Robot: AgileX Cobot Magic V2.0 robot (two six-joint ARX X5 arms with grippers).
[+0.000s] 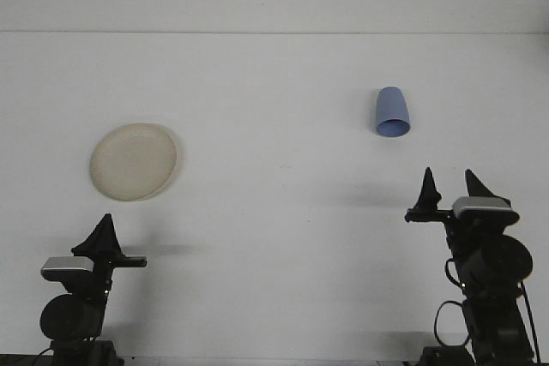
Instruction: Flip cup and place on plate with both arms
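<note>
Right pincer [449, 188] spread, empty, short of the cup [392, 112]: approach low, straddle its sides; left pincer [105, 235] clenched, parked.

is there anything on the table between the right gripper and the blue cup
No. In the front view, the stretch of white table between the right gripper and the blue cup is bare. The plate sits far off to the left.

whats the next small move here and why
Probably carry the right gripper forward toward the blue cup. The cup lies on its side on the table, untouched, ahead and a little left of that gripper, whose fingers are spread. The plate sits far left near the left gripper, which is parked low.
</note>
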